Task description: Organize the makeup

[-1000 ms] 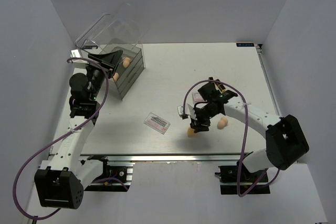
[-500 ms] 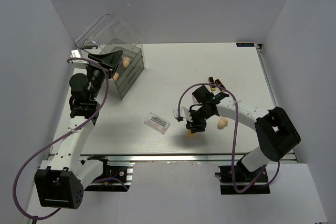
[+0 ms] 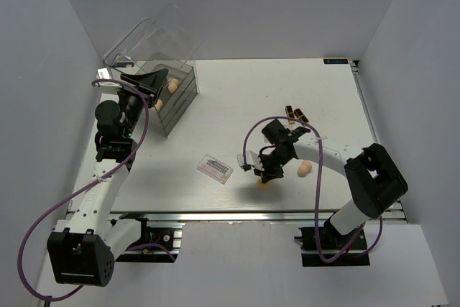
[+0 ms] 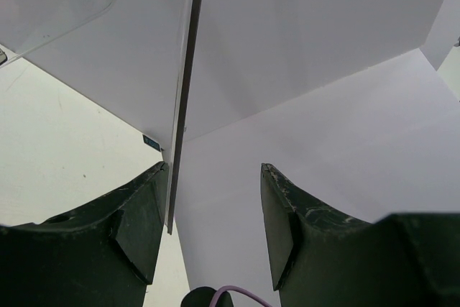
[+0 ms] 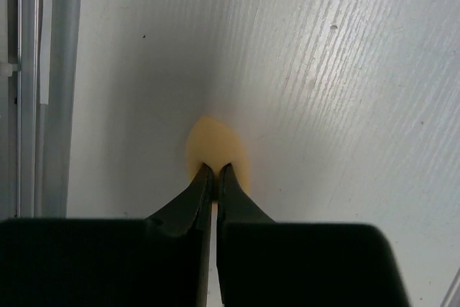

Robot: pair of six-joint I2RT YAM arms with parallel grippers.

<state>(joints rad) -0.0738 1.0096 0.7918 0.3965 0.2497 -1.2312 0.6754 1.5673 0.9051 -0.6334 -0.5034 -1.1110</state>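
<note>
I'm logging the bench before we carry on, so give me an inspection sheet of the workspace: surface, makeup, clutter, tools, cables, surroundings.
Surface: white table, no spills seen.
Job's things: two sponges inside the clear drawer box; third sponge loose near the front; fourth sponge at the right tool's tips; one palette flat on the table, a second not seen; two lipstick tubes side by side further back.
Clutter: nothing seen.
Grippers: left tool open and empty, beside the drawer box; right tool shut, whether it pinches the fourth sponge is unclear.
Cables: purple cable loops off the left arm; second cable loops off the right arm.
Surroundings: plain grey walls.
</note>
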